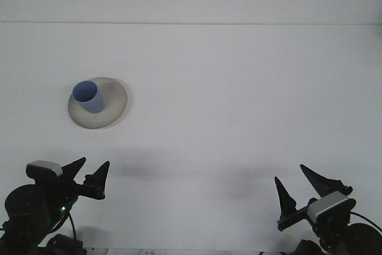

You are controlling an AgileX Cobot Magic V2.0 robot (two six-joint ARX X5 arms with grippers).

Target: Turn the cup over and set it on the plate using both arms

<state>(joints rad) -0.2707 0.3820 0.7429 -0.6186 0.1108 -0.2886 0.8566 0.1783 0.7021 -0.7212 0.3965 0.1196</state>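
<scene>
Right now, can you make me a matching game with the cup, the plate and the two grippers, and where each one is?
Things:
1. blue cup
2. plate
3. left gripper
4. right gripper

Places:
A. bottom right, open, holding nothing
B. standing on the plate, opening up
C. bottom left, open, holding nothing
D. on the white table, under the cup

Pairs: 1-B, 2-D, 3-C, 4-A
</scene>
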